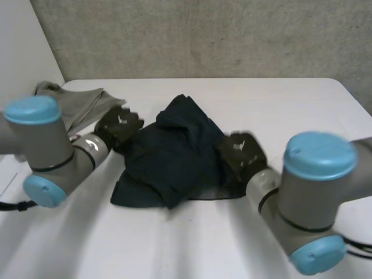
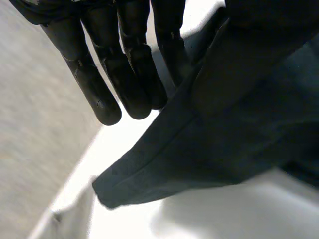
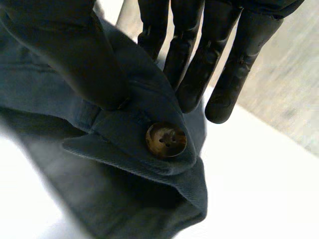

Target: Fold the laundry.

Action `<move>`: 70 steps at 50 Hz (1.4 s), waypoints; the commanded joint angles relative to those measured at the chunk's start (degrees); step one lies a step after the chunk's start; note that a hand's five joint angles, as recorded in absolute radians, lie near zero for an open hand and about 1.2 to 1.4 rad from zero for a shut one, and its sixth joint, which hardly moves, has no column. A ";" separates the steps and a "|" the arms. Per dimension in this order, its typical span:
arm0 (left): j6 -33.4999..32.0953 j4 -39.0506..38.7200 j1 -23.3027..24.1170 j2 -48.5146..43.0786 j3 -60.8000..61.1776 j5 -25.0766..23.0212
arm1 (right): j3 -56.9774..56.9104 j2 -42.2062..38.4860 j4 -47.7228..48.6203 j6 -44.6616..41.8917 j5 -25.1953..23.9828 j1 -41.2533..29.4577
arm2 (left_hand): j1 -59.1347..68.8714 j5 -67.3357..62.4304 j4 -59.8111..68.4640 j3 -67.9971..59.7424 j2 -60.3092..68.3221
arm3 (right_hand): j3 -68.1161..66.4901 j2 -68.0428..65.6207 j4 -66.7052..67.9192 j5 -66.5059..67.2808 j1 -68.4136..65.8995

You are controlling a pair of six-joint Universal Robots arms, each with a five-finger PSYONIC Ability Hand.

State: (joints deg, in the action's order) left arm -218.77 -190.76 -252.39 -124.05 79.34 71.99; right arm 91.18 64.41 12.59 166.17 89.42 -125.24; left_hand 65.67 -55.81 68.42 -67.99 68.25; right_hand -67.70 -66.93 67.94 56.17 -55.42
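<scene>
The dark cloth [image 1: 174,154] lies mid-frame on the table [image 1: 261,99], between 2 hands. The left hand [image 1: 119,128] pinches its left edge. The right hand [image 1: 241,152] pinches the right edge by the button [image 3: 166,140].

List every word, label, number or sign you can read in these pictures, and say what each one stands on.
No text can be read anywhere.
On the dark blue garment: no label or print shows.
On the brown button of that garment: no lettering.
On the backs of the left hand and the right hand: pale marks, too blurred to read.
On the grey cloth: nothing.
</scene>
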 commanded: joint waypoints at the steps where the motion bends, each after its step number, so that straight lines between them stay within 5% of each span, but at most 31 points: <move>1: 9.23 0.04 2.78 18.65 3.28 1.48 | -3.46 13.62 -4.32 -7.96 -0.47 3.95 | 14.33 -14.19 11.58 -12.01 11.75 | -12.30 -13.07 12.06 13.83 -24.58; 8: 22.04 0.21 2.96 35.78 6.88 2.01 | -16.46 18.03 -15.57 -14.91 -3.28 12.12 | 14.33 -14.19 11.58 -12.01 11.75 | -12.30 -13.07 12.06 13.83 -24.58; 12: 26.54 1.09 4.09 38.00 8.90 1.75 | -27.86 11.65 -26.62 -16.31 -7.66 13.27 | 14.33 -14.19 11.58 -12.01 11.75 | -12.30 -13.07 12.06 13.83 -24.58; 16: 27.96 1.71 9.27 33.03 10.92 2.18 | -40.26 0.83 -35.51 -17.02 -12.59 13.18 | 14.33 -14.19 11.58 -12.01 11.75 | -12.30 -13.07 12.06 13.83 -24.58; 23: 27.26 1.88 11.84 21.41 8.56 6.39 | -47.59 -10.17 -38.16 -16.06 -12.52 12.65 | 14.33 -14.19 11.58 -12.01 11.75 | -5.37 -6.13 5.12 6.89 -17.65; 27: 24.90 1.79 11.84 20.08 7.59 9.91 | -44.01 -9.66 -39.39 -10.03 -10.24 12.83 | 14.33 -14.19 11.58 -12.01 11.75 | 46.83 46.06 -47.07 -45.31 34.55; 29: 23.57 1.71 11.84 20.16 7.59 10.71 | -41.01 -8.78 -39.49 -5.62 -9.09 12.83 | 14.33 -14.19 11.58 -12.01 11.75 | 57.70 56.93 -57.94 -56.17 45.42; 38: 19.35 1.27 11.48 22.36 7.68 10.89 | -13.28 7.72 -31.25 17.31 -10.48 13.27 | 14.33 -14.19 11.58 -12.01 11.75 | 56.95 56.18 -57.19 -55.42 44.67; 46: 19.08 0.30 11.04 21.13 6.01 10.89 | 2.40 11.87 -26.57 25.50 -12.78 10.21 | 14.33 -14.19 11.58 -12.01 11.75 | 56.27 55.50 -56.51 -54.74 43.99; 70: 19.17 -1.11 10.87 18.05 3.90 10.98 | -0.04 2.21 -19.27 36.85 -2.05 -2.99 | 14.33 -14.19 11.58 -12.01 11.75 | 56.43 55.67 -56.68 -54.91 44.16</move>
State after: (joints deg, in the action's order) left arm -199.52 -191.69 -241.45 -106.04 83.26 82.97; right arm 93.89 68.79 -6.68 201.54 86.69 -127.08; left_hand 65.66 -55.81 68.66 -68.23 68.50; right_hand -12.09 -12.47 13.12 3.81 -11.38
